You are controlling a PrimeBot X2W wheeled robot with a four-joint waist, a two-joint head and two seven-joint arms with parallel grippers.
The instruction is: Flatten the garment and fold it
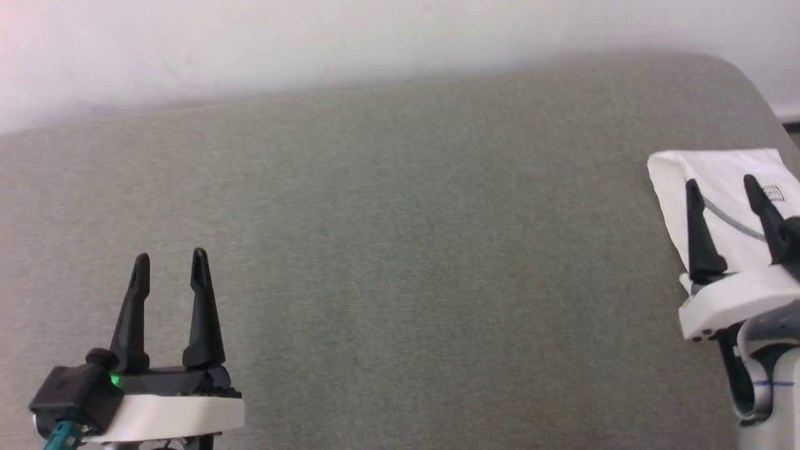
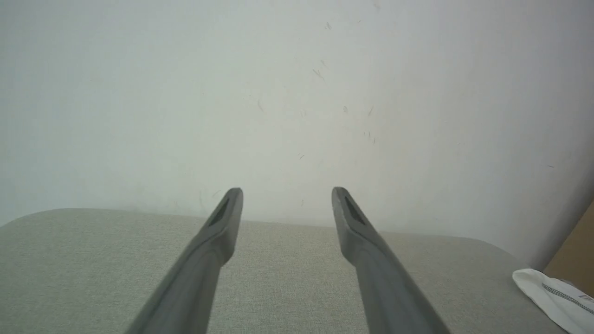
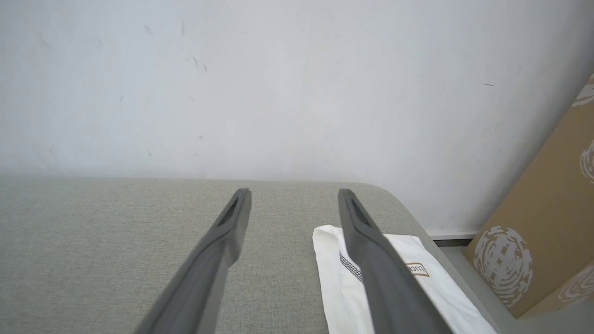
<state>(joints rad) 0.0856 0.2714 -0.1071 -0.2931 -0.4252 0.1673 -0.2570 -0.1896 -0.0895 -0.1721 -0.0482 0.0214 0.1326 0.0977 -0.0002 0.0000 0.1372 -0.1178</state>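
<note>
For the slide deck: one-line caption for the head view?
Left gripper and right gripper open over grey cushion; folded white garment at its right edge.

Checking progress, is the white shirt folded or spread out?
Folded: the garment lies as a compact, straight-edged white bundle at the right end of the grey cushion.

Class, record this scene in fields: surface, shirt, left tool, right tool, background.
surface: grey cushion against a white wall
shirt: white, folded, at the cushion's right edge
left tool: open, empty, over bare cushion
right tool: open, above the shirt
background: cardboard box beside the cushion
</note>
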